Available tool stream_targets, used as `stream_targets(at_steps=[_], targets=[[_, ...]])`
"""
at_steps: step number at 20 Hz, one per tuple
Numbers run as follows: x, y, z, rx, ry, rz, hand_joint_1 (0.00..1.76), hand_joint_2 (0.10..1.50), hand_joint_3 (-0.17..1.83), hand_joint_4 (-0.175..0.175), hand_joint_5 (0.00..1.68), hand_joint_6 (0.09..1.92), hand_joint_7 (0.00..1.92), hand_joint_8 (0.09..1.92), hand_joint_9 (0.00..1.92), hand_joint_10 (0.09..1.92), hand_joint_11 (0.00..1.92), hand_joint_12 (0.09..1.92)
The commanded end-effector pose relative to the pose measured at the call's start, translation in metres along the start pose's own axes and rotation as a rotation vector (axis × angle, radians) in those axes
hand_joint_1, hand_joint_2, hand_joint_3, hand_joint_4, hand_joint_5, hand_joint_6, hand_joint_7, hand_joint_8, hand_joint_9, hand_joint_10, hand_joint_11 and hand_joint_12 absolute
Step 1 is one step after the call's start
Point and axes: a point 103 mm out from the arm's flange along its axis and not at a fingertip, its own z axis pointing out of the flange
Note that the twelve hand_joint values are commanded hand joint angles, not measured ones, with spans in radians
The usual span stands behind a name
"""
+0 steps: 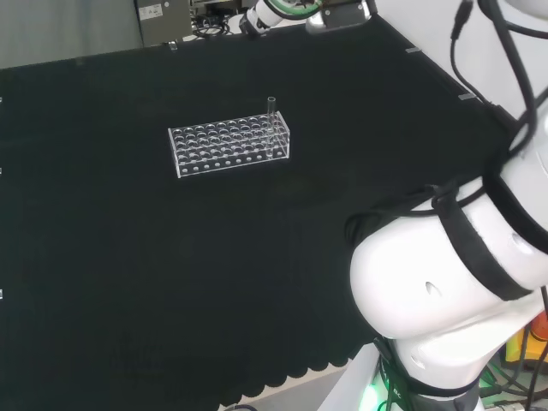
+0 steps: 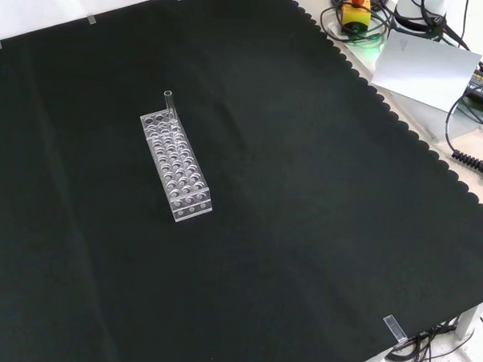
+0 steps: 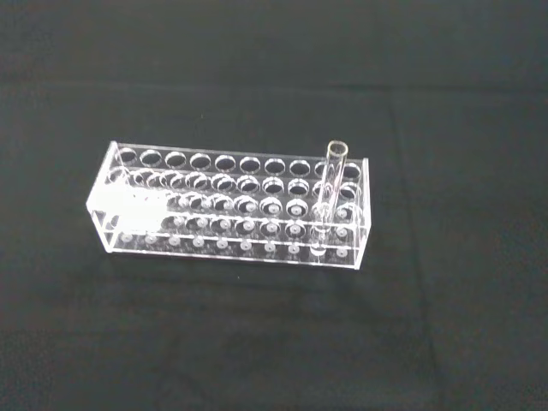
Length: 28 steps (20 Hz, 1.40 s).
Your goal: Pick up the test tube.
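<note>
Black cloth (image 2: 303,232) with a scalloped edge covers the bench, bearing a clear rack (image 1: 229,145) whose end hole holds the upright test tube (image 3: 329,193); the hand's state cannot be told.

In the head view the arm's big white links (image 1: 445,274) stand at the lower right, a rounded joint in front with a black strap wrapped across it; black cables (image 1: 514,60) run down from the upper right corner toward that joint; a green glow shows at the arm's base (image 1: 381,396) at the bottom edge. At the top of the head view another white part of the arm (image 1: 282,13), with a grey and green collar, reaches in past the far edge of the bench.
</note>
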Motion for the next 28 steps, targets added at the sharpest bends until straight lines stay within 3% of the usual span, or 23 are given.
stream_targets(at_steps=[1, 14, 28], targets=[[0.001, 0.051, 0.026, 0.051, -0.046, -0.016, 0.54, 0.85, 0.28, -0.030, 0.06, 0.09, 0.00, 0.57, 0.00, 0.64, 0.00, 1.39], [-0.012, 0.099, 0.087, 0.149, -0.040, 0.003, 0.60, 0.84, 0.27, -0.062, 0.20, 0.09, 0.12, 0.85, 0.02, 0.94, 0.00, 1.51], [-0.020, 0.127, 0.140, 0.244, -0.104, -0.010, 0.65, 0.83, 0.29, -0.076, 0.26, 0.09, 0.24, 0.90, 0.12, 0.96, 0.00, 1.57]])
